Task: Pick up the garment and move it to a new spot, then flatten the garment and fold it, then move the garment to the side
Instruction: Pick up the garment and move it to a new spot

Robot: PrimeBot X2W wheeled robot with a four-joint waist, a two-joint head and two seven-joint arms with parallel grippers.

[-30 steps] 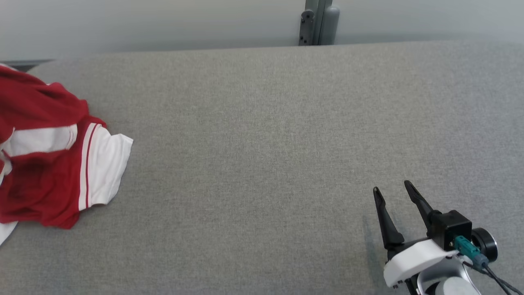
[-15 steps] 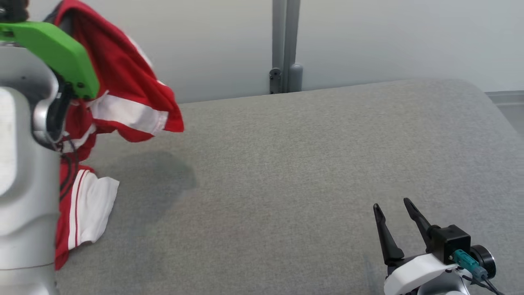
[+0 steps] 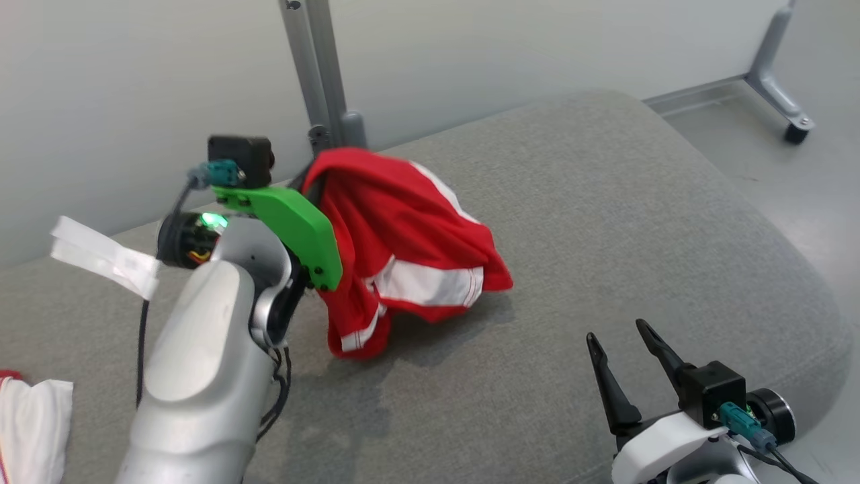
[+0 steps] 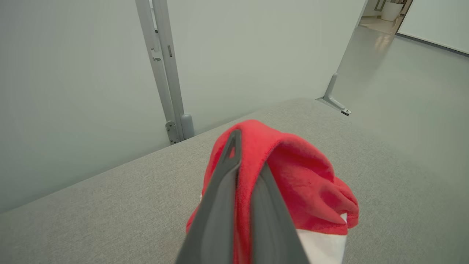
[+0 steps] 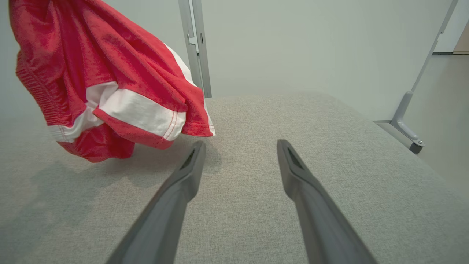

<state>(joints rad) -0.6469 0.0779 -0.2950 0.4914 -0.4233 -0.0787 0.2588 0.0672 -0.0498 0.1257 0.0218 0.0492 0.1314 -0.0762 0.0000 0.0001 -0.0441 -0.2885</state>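
The garment (image 3: 403, 249) is red with white bands. It hangs bunched from my left gripper over the middle of the grey padded table (image 3: 605, 222), its lower folds just above the surface. In the left wrist view my left gripper (image 4: 246, 154) is shut on the garment (image 4: 304, 183), with red cloth pinched between the two fingers. The arm's green wrist plate (image 3: 289, 228) hides those fingers in the head view. My right gripper (image 3: 617, 333) rests low at the front right, open and holding nothing. In the right wrist view the garment (image 5: 110, 73) dangles to the upper left of the right gripper (image 5: 240, 143).
A white cloth (image 3: 33, 417) lies at the table's front left edge. A grey post (image 3: 322, 81) stands behind the table against the pale wall. The table's rounded right edge drops to the floor, where a partition foot (image 3: 779, 101) stands.
My left arm has lifted the garment off the table's left side and carried it right, toward the middle. The head camera has shifted too. The right gripper stays open.
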